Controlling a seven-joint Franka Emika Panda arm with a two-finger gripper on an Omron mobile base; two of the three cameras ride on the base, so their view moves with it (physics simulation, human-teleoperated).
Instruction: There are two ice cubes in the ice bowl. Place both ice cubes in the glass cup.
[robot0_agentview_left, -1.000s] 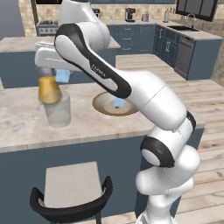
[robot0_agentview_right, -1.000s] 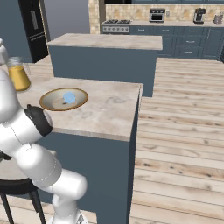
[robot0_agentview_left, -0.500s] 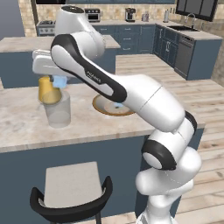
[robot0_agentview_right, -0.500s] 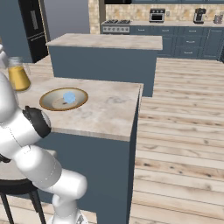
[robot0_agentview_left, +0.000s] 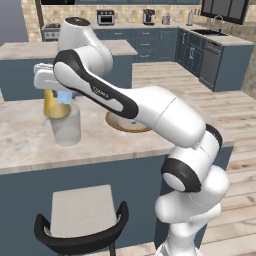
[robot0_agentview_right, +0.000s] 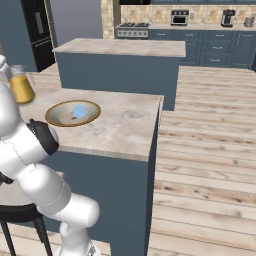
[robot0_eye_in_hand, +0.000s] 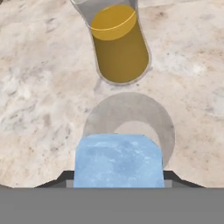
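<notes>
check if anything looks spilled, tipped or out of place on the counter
Nothing stands out. The glass cup and flask stand upright, one ice cube lies in the ice bowl, and the end effector holds the other above the cup.

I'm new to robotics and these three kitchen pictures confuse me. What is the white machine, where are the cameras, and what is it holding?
It is a white robot arm in a simulated kitchen. Two cameras ride behind it, left and right; the third sits on its hand. On the counter stand a clear glass cup, a flask of orange liquid and a wooden-rimmed ice bowl with one ice cube inside. The gripper holds the other ice cube directly above the cup.
</notes>
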